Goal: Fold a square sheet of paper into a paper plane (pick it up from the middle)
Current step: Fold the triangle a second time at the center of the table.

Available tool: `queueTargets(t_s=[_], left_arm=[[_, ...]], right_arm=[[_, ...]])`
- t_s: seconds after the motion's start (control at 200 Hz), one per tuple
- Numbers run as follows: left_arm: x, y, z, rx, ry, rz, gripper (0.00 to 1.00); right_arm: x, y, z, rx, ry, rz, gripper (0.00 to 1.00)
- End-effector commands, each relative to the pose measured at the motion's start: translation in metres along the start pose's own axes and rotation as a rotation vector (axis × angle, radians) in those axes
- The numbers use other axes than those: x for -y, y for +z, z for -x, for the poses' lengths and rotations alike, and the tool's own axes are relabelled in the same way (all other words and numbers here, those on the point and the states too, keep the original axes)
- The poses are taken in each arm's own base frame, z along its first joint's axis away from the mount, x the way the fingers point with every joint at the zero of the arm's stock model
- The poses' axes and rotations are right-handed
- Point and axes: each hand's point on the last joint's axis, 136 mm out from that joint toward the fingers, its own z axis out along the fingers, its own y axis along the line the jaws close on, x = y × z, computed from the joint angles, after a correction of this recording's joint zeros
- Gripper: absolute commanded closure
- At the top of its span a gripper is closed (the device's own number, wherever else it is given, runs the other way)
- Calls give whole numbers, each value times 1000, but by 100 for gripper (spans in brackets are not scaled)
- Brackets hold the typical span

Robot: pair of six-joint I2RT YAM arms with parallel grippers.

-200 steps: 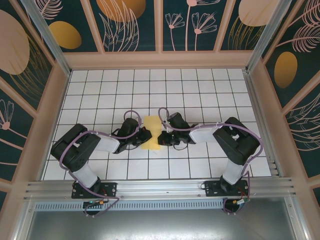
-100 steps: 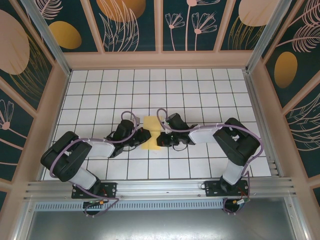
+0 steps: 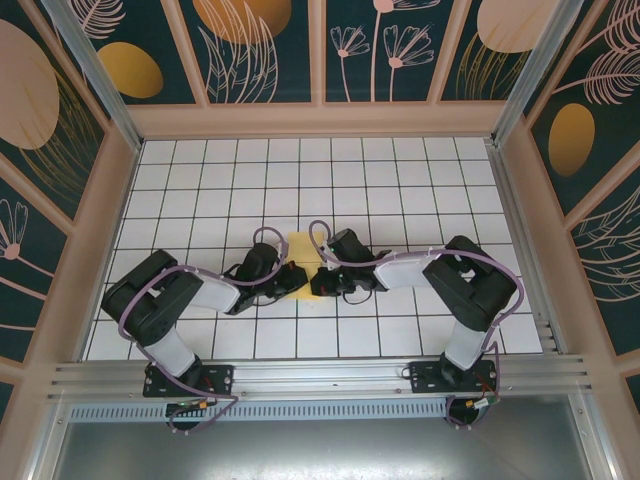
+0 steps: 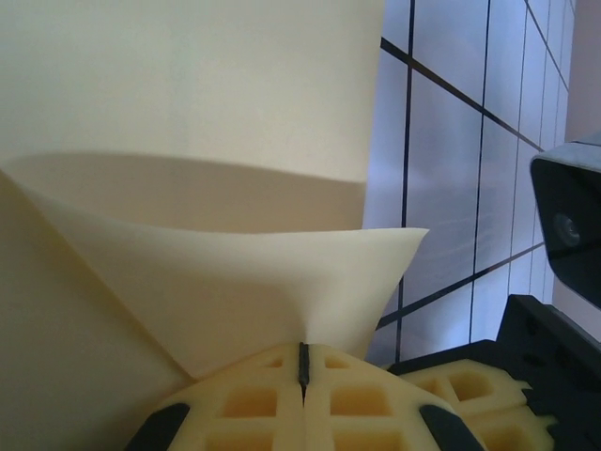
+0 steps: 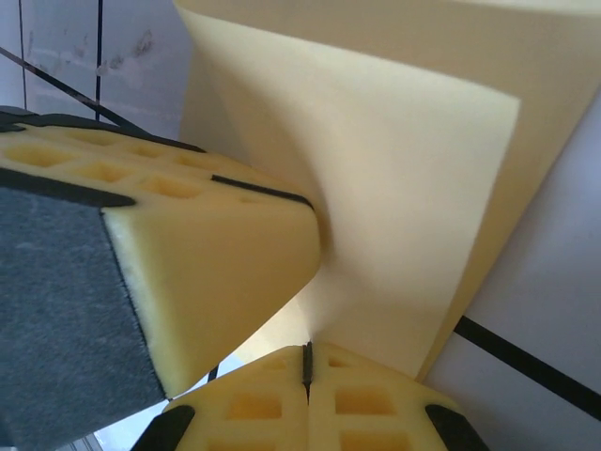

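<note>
Looking down from above: yellow sheet of paper (image 3: pixel 301 247) on the white tiled table (image 3: pixel 400 180), caught between two black arms. Left gripper (image 3: pixel 296 276) at the sheet's left edge, toward its near end. Right gripper (image 3: pixel 318 280) at the sheet's right edge, just across. Both tips touching the sheet, almost meeting over its near half. Far part of the sheet bare and flat, near part mostly covered by the tips. Too small from up here to judge the jaws.

Switching to the left wrist: left gripper (image 4: pixel 303 371) at the bottom, clamped fully together, only a thin dark seam between the yellow foam pads (image 4: pixel 277 371). Pinched at that seam, a raised flap of the sheet of paper (image 4: pixel 216 282), curling up and over into a shallow cone. Beyond the flap, more of the sheet, pale and flat. To the sheet's right, table tiles (image 4: pixel 451 141) with dark grout lines. Further right, a black body (image 4: pixel 568 221) at the frame edge, identity unclear.

Switching to the right wrist: right gripper (image 5: pixel 306 371) likewise clamped tight, pads meeting at a thin seam, with the sheet of paper (image 5: pixel 413 188) running down into that seam and held there. Pressed against the sheet from its left side, a yellow foam finger (image 5: pixel 207 244) of the left gripper, backed with grey. Sheet lifted and bent into a crease above the pads. Around the sheet, table tiles (image 5: pixel 56 66).
</note>
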Motion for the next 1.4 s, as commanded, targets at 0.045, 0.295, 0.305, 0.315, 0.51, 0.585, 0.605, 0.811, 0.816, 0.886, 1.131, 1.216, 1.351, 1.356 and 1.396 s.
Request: queueTargets(t_s=[0.045, 0.295, 0.305, 0.315, 0.51, 0.585, 0.605, 0.811, 0.816, 0.886, 1.131, 1.216, 1.351, 1.356, 1.396], left_arm=[[-13, 4, -1, -1, 23, 64, 95], [-21, 2, -4, -9, 23, 100, 97], [-21, 2, -5, -10, 24, 100, 97], [-22, 2, -5, -11, 24, 101, 97], [-14, 2, -1, -3, 21, 77, 97], [-12, 2, -1, -3, 22, 75, 97], [-12, 2, 0, -1, 23, 75, 97], [-9, 4, 10, 23, 53, 102, 94], [-9, 4, 10, 23, 54, 104, 94], [-10, 5, 15, 36, 65, 128, 92], [-23, 3, 26, 78, 52, 177, 89], [-30, 1, 29, 86, 40, 190, 89], [-37, 0, 36, 92, 26, 201, 89], [-37, 0, 37, 94, 25, 200, 89], [-38, -1, 40, 98, 24, 199, 89]], right_arm=[[8, 3, -4, -13, -9, -29, 100], [-6, -11, 9, 32, -16, 41, 100], [-7, -12, 10, 32, -18, 46, 100], [-8, -12, 11, 32, -17, 50, 100], [-9, -11, 16, 19, -17, 66, 100], [-1, -7, 12, 6, -6, 40, 100], [2, -6, 10, 0, -1, 32, 100], [40, 2, -20, -58, 42, -79, 100], [41, 2, -21, -60, 42, -82, 100], [53, 3, -33, -84, 50, -114, 100], [75, 3, -57, -140, 74, -162, 100], [80, 2, -62, -153, 79, -176, 100], [85, 1, -67, -170, 80, -191, 100], [85, 1, -68, -172, 80, -191, 100], [87, 1, -69, -175, 82, -193, 100]])
